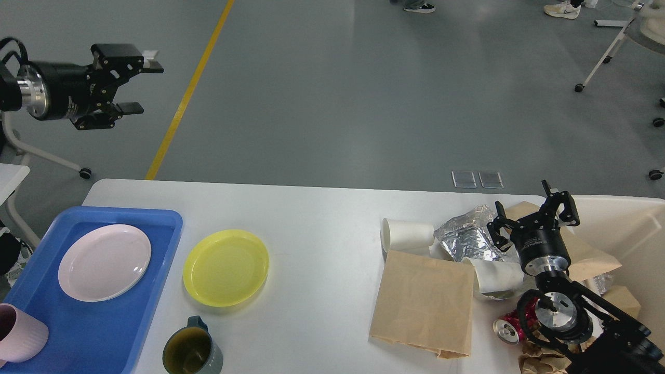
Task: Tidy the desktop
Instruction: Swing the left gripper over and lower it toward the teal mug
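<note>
The white desktop spans the view. On it lie a yellow plate, a dark green mug, a brown paper bag, two white paper cups, crumpled foil and a red can. My left gripper is open and empty, raised high at the far left above the floor, pointing right. My right gripper is open and empty, well above the foil and a brown paper sheet at the right.
A blue tray at the left holds a pink plate and a pink cup. A beige bin with paper scraps stands at the right edge. Crumpled brown paper lies by the right arm. Chair legs stand on the floor beyond.
</note>
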